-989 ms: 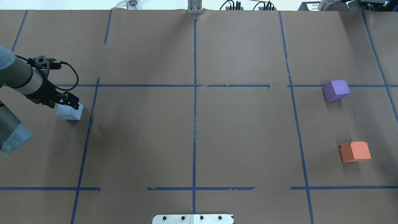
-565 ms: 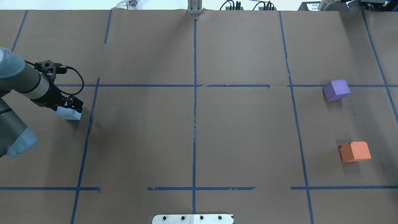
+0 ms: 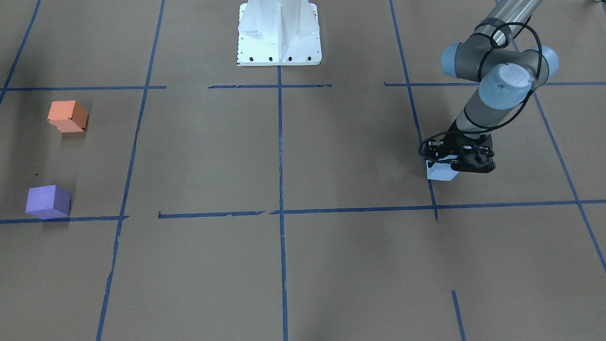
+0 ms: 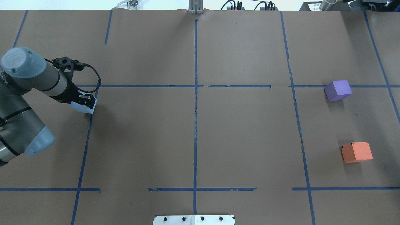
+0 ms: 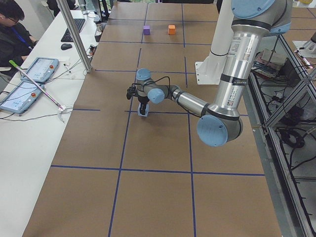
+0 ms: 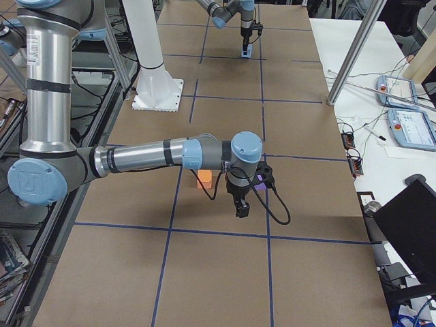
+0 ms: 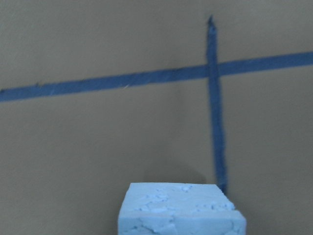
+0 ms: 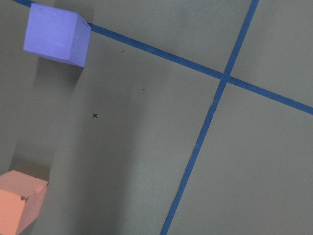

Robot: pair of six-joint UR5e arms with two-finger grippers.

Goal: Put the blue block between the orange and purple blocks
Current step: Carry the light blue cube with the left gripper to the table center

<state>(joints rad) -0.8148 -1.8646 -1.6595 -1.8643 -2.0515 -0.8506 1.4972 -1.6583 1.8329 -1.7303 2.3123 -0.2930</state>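
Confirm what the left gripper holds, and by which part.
The left gripper holds the blue block, gripped from above by its upper sides.

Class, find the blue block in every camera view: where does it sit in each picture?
Front-facing: blue block right of centre.
Overhead: block at left, mid-height.
Exterior left: block small, centre.
Exterior right: block far, top centre.
Left wrist: block at bottom centre.
Right wrist: not in it.
Shared landmark: the tape crossing beside it.

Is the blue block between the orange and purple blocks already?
No, the pale blue foam cube is across the brown table from the purple cube and orange cube.
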